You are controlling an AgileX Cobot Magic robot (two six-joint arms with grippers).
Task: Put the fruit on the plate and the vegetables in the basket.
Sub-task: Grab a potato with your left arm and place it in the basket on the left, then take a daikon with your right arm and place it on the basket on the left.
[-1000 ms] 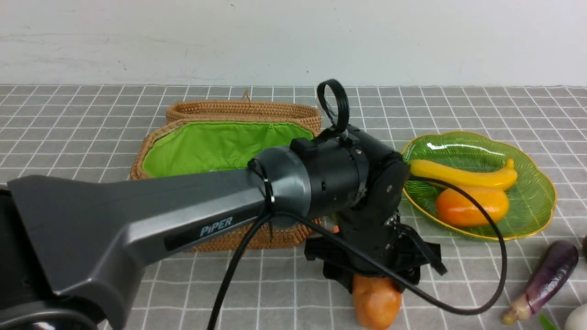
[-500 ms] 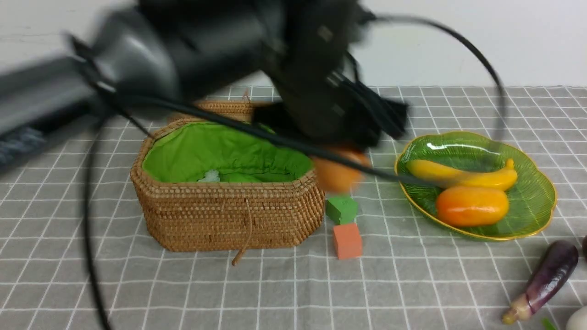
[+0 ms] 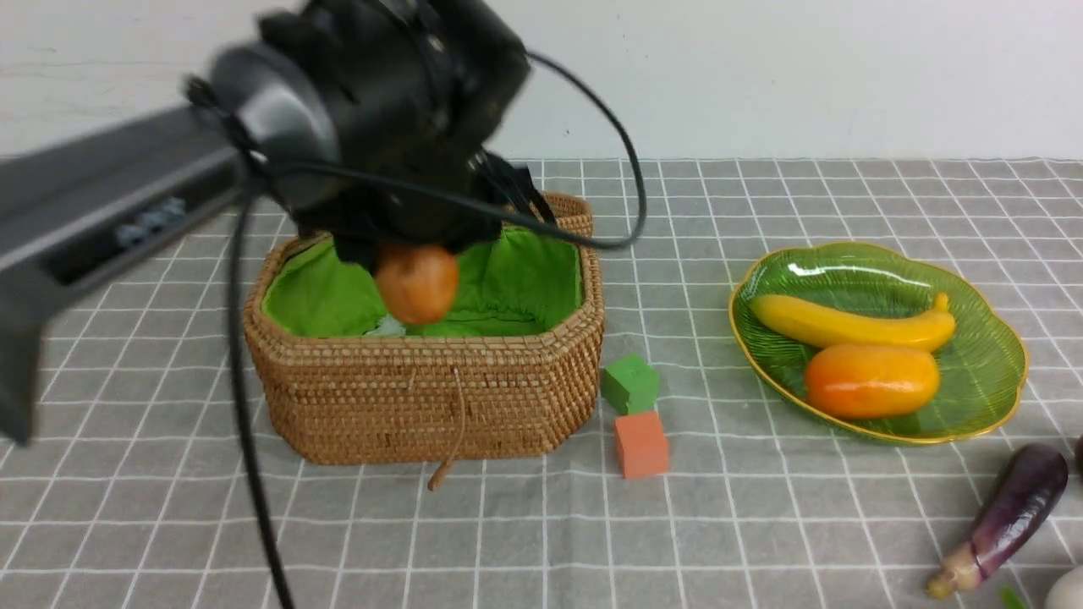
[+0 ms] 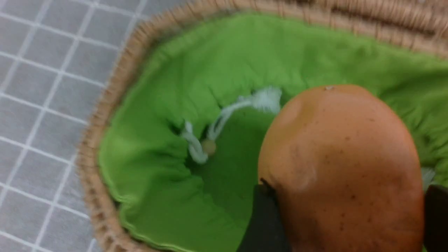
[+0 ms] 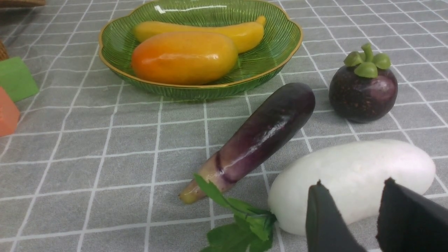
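Front view: banana [image 3: 846, 324] and mango [image 3: 871, 381] are done, on the plate [image 3: 998, 397] at right. Your left end effector [image 3: 415, 245] reaches in from the left, pointing down, holding the potato [image 3: 416, 283] over the basket [image 3: 423, 397]. Eggplant [image 3: 1015, 507] is left on the surface [image 3: 761, 524], near right.
Left wrist view: jaws clamp the potato, not yet released.
Right wrist view: your right end effector [image 5: 353, 182] hangs low, partly apart, empty, beside the white vegetable [image 5: 367, 157]. Mangosteen [image 5: 362, 91] is unplated.

We are holding our left arm [image 3: 110, 203] out forward, its hand [image 4: 346, 217] pointing down, gripping the potato [image 4: 343, 150]; our right hand [image 5: 353, 196] is hovering low, fingers [image 5: 325, 217] slightly parted, empty.
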